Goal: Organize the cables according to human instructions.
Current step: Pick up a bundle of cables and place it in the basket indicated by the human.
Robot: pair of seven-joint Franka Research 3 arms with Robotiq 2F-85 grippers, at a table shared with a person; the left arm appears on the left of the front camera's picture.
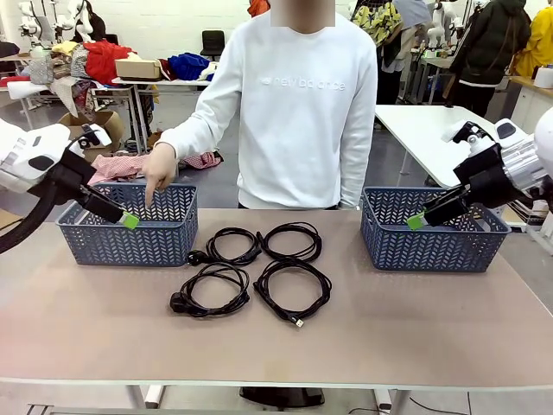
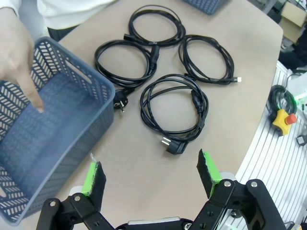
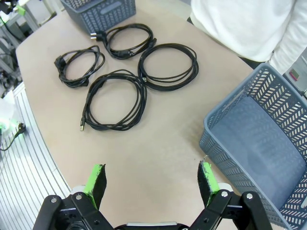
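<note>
Front view: four coiled cables [image 1: 292, 260] lie flat, two by two, on the tabletop [image 1: 415, 320] just right of the left basket [image 1: 121, 244]. One silver connector [image 1: 298, 322] points away from the human [image 1: 302, 112], whose hand [image 1: 158, 169] points down into that basket.
Left wrist view: left pincer [image 2: 151, 167] spread apart beside that basket.
Right wrist view: right pincer [image 3: 151, 175] spread apart.

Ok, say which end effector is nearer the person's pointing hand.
Left. The left end effector hovers at the near rim of the blue basket the hand points into; the right end effector is at the other basket.
</note>
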